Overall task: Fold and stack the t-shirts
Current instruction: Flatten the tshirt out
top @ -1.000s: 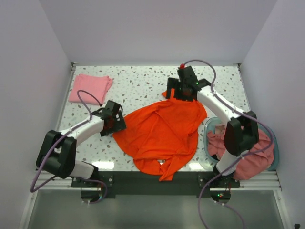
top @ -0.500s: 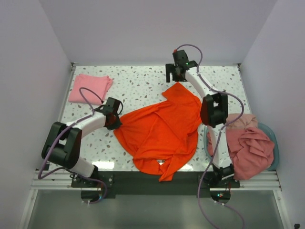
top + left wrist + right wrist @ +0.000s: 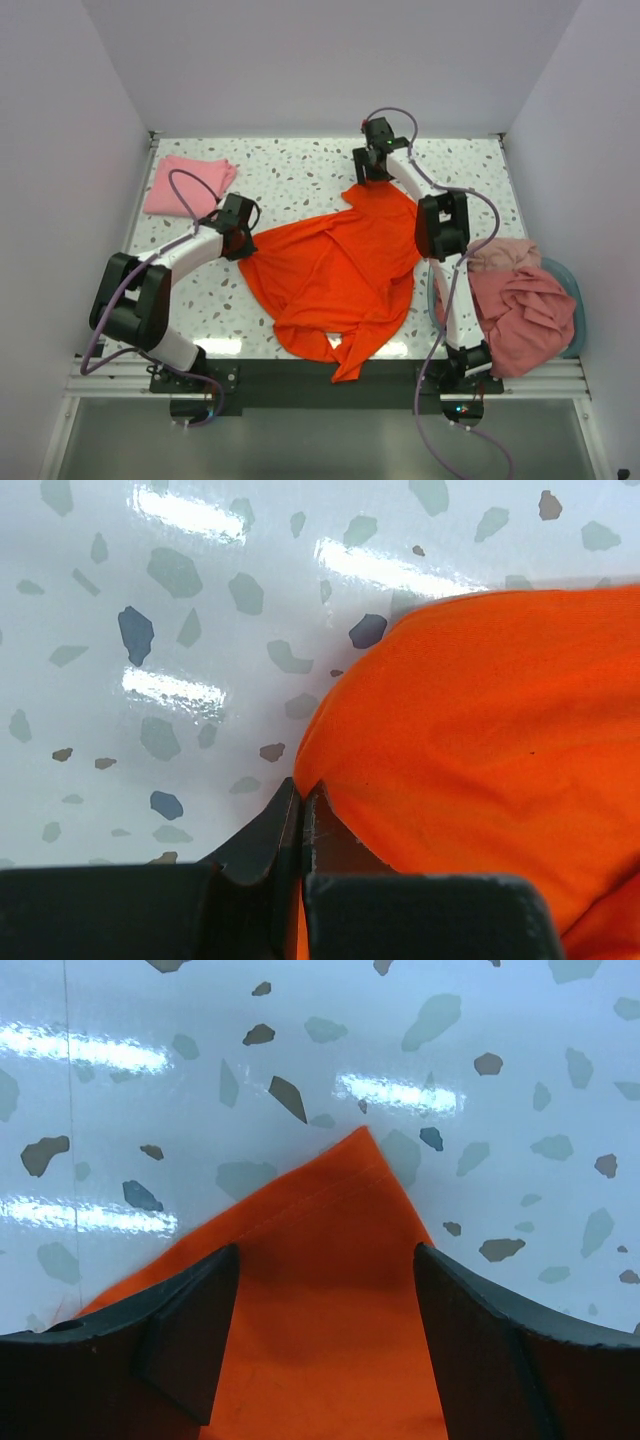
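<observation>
The left claw (image 3: 302,808) is clamped on the orange shirt (image 3: 335,275); the right claw (image 3: 325,1260), spread wide, straddles its far corner.

Items in view: one orange-red t-shirt (image 3: 340,275), one folded light pink t-shirt (image 3: 188,184), one salmon-pink heap (image 3: 520,305) whose shirt count cannot be determined, one teal tub (image 3: 577,325), one speckled table (image 3: 300,170), and two arms, the left arm (image 3: 180,262) and the right arm (image 3: 440,225).
</observation>
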Motion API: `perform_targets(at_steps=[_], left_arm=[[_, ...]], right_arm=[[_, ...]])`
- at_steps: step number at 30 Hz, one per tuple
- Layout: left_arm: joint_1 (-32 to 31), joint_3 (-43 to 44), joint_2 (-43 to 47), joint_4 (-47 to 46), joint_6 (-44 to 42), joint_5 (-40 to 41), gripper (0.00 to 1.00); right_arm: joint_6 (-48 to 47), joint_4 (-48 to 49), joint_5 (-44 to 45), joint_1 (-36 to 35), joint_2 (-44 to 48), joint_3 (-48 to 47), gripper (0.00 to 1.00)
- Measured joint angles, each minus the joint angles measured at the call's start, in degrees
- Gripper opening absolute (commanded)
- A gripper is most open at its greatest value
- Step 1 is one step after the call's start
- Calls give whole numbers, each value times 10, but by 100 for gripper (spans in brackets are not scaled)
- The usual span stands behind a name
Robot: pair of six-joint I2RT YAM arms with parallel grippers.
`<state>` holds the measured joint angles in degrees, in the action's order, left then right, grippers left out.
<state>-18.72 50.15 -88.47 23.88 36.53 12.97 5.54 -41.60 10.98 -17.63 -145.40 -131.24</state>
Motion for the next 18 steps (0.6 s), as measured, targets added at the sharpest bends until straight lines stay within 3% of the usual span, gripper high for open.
perform_targets(at_steps=[2, 6, 12, 18], left_arm=[[0, 3, 0, 0, -3, 3, 0], [0, 11, 0, 4, -10, 10, 0], [0, 32, 0, 11, -23, 23, 0], [0, 75, -1, 33, -35, 44, 0]], right_arm=[[-3, 4, -1, 0, -5, -6, 70], [-14, 12, -3, -1, -7, -6, 51], [-35, 27, -20, -1, -11, -6, 0], [-56, 76, -18, -1, 17, 52, 0]])
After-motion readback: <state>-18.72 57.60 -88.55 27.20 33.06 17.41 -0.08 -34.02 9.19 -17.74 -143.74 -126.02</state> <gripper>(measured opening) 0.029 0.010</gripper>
